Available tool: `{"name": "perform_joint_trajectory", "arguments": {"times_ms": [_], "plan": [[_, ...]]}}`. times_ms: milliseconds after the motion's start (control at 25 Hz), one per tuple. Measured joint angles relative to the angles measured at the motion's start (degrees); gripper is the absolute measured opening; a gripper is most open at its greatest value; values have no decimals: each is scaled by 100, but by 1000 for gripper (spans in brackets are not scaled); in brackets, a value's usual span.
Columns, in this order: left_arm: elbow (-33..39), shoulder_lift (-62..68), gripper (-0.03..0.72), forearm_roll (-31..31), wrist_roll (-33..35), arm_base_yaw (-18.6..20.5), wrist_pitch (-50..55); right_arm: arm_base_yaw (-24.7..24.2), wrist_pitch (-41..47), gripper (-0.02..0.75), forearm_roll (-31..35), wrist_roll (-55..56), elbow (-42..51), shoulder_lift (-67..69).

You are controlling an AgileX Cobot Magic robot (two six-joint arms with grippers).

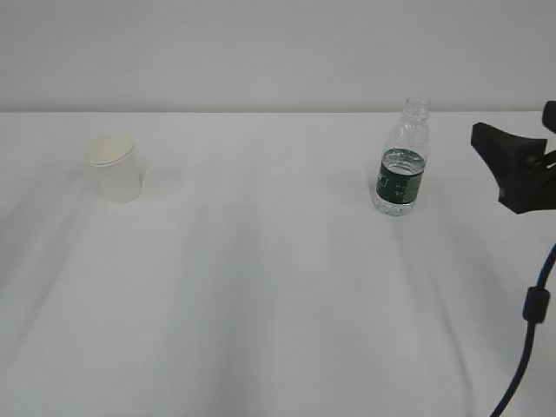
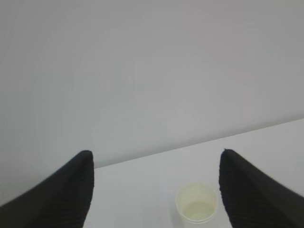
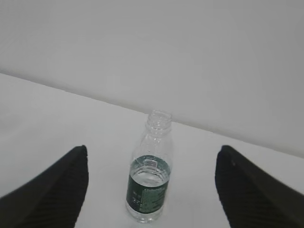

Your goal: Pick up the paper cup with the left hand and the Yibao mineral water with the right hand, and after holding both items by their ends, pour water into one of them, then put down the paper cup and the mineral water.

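The paper cup (image 1: 115, 167) stands upright at the left of the white table, small and white with a cream inside. In the left wrist view it (image 2: 196, 203) sits ahead of my left gripper (image 2: 155, 159), nearer the right finger; the jaws are open and empty. The left gripper does not show in the exterior view. The Yibao mineral water (image 1: 402, 160) stands upright at the right, clear, uncapped, with a dark green label and about half full. My right gripper (image 3: 152, 154) is open, with the bottle (image 3: 150, 176) ahead between its fingers, untouched. It shows at the exterior view's right edge (image 1: 519, 169).
The white table (image 1: 278, 295) ends at a plain pale wall behind. A black cable (image 1: 528, 334) hangs from the right arm at the lower right of the exterior view.
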Motion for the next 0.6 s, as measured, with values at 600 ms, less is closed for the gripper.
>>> {"name": "perform_joint_trajectory", "arguments": {"times_ms": [600], "plan": [[23, -2735, 579, -604, -34, 0, 2967, 0, 3548, 612, -2, -433, -416, -2790]]}}
